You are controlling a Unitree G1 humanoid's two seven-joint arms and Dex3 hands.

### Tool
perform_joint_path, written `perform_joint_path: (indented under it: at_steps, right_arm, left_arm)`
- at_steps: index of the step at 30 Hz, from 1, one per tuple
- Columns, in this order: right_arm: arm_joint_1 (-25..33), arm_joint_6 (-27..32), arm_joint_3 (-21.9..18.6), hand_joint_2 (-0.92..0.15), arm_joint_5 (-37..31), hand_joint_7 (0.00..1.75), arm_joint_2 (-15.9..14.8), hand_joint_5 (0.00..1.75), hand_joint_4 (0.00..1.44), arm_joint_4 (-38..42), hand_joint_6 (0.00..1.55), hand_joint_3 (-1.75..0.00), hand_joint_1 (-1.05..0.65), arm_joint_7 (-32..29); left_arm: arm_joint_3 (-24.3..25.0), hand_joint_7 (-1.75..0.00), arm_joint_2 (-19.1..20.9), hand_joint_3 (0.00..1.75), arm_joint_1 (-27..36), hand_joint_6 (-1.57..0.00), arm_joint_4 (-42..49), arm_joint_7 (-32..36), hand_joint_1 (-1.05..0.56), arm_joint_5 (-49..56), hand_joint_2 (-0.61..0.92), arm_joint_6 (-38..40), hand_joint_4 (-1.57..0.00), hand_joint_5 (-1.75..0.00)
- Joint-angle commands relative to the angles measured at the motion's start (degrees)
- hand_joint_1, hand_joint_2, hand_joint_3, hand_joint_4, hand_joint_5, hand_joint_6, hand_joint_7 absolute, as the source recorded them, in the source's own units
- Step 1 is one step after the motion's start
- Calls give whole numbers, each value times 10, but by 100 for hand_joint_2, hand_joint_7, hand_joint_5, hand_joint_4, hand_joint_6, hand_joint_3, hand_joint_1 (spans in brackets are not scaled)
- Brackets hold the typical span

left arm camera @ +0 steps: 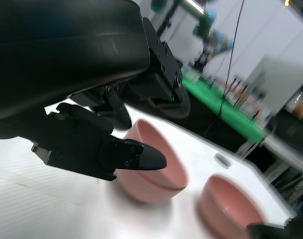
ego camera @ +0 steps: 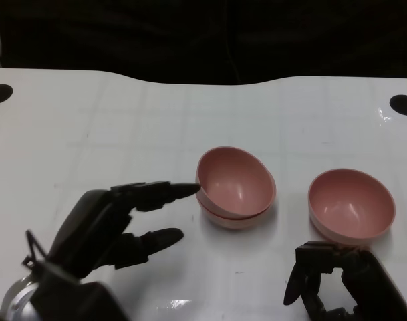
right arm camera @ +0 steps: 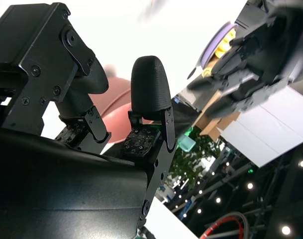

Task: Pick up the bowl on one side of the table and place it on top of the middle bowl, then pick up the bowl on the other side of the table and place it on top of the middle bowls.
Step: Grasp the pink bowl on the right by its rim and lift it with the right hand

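Head view: two pink bowls nested at table centre, top bowl point(ego camera: 235, 179) tilted inside the lower bowl point(ego camera: 233, 218), nothing in it. Third pink bowl point(ego camera: 351, 204) sits alone to the right, also empty, well apart from the stack. Left hand point(ego camera: 116, 224) just left of the stack, fingers spread apart, holding nothing; one fingertip point(ego camera: 188, 190) at or touching the top bowl's rim. Right hand point(ego camera: 337, 281) low at the near edge, just in front of the lone bowl, fingers curled downward, nothing seen in them. White table point(ego camera: 89, 140) with faint grid lines, two black round holes at the far corners, dark background beyond the far edge.

Left wrist view: left hand point(left arm camera: 91, 99) fills the frame, fingers apart, empty. Stacked bowls point(left arm camera: 153, 167) just behind a fingertip, lone bowl point(left arm camera: 228, 206) beside them, blurred. Room behind: green surface, cables, a robot arm, blurred.

Right wrist view: right hand point(right arm camera: 106, 129) close up, fingers bent, gripping nothing visible. A patch of pink bowl point(right arm camera: 119, 109) shows between the fingers. Left hand point(right arm camera: 255, 55) visible across the frame. Ceiling lights and boxes in the background.
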Motion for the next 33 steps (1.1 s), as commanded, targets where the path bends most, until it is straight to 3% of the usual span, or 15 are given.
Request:
perform_joint_path:
  at_steps: [1, 2, 3, 4, 6, 7, 10, 15, 17, 20, 23, 27, 29, 33]
  right_arm:
    - [9, 2, -5, -16, 11, 131, -12, 166, 94, -10, 95, -162, 18, 6]
    - [9, 2, -5, -16, 12, 131, -13, 167, 94, -11, 95, -162, 18, 6]
    - [10, 2, -6, -16, 11, 131, -13, 167, 94, -12, 95, -161, 17, 6]
    - [10, 2, -6, -16, 11, 131, -13, 167, 93, -12, 95, -161, 17, 6]
    - [10, 3, -8, -16, 11, 131, -15, 168, 93, -13, 95, -161, 17, 7]
    - [10, 3, -8, -16, 12, 131, -16, 168, 93, -13, 95, -161, 17, 7]
    - [10, 4, -11, -16, 14, 132, -18, 167, 92, -13, 94, -160, 17, 9]
    - [9, 6, -14, -20, 23, 128, -21, 165, 91, -10, 93, -157, 17, 12]
    - [13, 17, -19, -30, 30, 108, -20, 153, 88, -15, 90, -140, 17, 12]
    - [15, 29, -28, -37, 28, 84, -20, 131, 84, -25, 87, -119, 15, 9]
    - [19, 44, -35, -40, 24, 74, -19, 122, 82, -41, 86, -109, 13, 7]
    - [37, 119, -55, -61, -3, 48, -15, 107, 67, -116, 78, -54, -7, 0]
    - [47, 166, -63, -75, -24, 36, -12, 83, 64, -158, 73, -20, -20, -4]
    - [62, 260, -72, -80, -80, 20, -9, 61, 56, -235, 63, -2, -30, -12]
  left_arm:
    - [25, -38, -6, 62, 18, -106, 40, -4, -7, -52, 75, -52, -82, -122]
    - [29, -50, -8, 79, 22, -103, 49, -10, -5, -63, 68, -59, -82, -130]
    - [32, -75, -9, 102, 25, -99, 56, -14, -2, -71, 59, -65, -85, -142]
    - [35, -89, -10, 112, 27, -95, 60, -17, 0, -75, 54, -69, -86, -147]
    - [41, -106, -16, 124, 31, -93, 72, -12, 2, -73, 48, -87, -88, -153]
    - [45, -123, -20, 137, 34, -91, 80, -6, 4, -69, 41, -99, -89, -160]
    - [55, -146, -33, 153, 42, -88, 89, 2, 5, -60, 32, -117, -90, -170]
    - [65, -157, -49, 163, 55, -84, 95, -9, 2, -69, 26, -121, -93, -175]
    - [65, -161, -53, 161, 61, -83, 97, -23, 3, -88, 28, -111, -92, -175]
    - [66, -166, -57, 157, 64, -80, 98, -39, 3, -106, 31, -101, -92, -175]
    - [68, -167, -61, 156, 65, -80, 98, -49, 2, -117, 32, -97, -93, -175]
    - [71, -167, -64, 152, 63, -79, 100, -56, 3, -120, 34, -95, -93, -175]
    - [73, -167, -64, 152, 62, -79, 103, -61, 2, -122, 34, -95, -93, -175]
    - [74, -166, -62, 153, 58, -79, 107, -71, 3, -126, 33, -93, -93, -175]
